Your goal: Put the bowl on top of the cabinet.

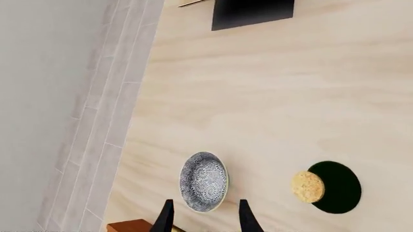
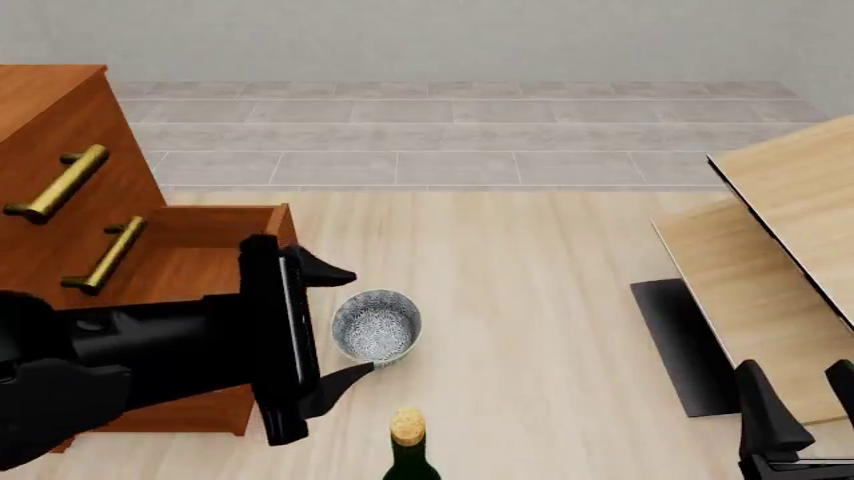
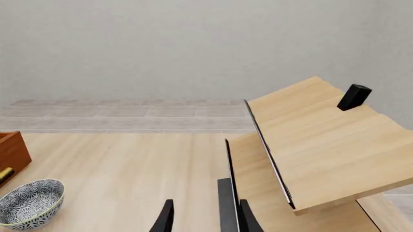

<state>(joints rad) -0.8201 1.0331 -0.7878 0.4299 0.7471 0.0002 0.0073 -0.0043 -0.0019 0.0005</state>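
Observation:
The speckled grey-blue bowl (image 2: 378,325) stands upright on the pale table, just right of the reddish-brown cabinet (image 2: 60,150) with brass handles. My left gripper (image 2: 362,322) is open, still well above the bowl and not closed on it. In the left wrist view the bowl (image 1: 204,181) lies just beyond and partly between the fingertips of the left gripper (image 1: 205,203). At the table's near right my right gripper (image 2: 793,368) is open and holds nothing. The right wrist view shows the bowl (image 3: 29,202) far off to one side of the right gripper (image 3: 206,203).
A dark green bottle with a cork (image 2: 407,445) stands close in front of the bowl. Pale light-wood furniture with dark edges (image 2: 787,240) fills the right side, on a dark base (image 2: 681,345). The cabinet's lower part (image 2: 200,250) juts toward the bowl.

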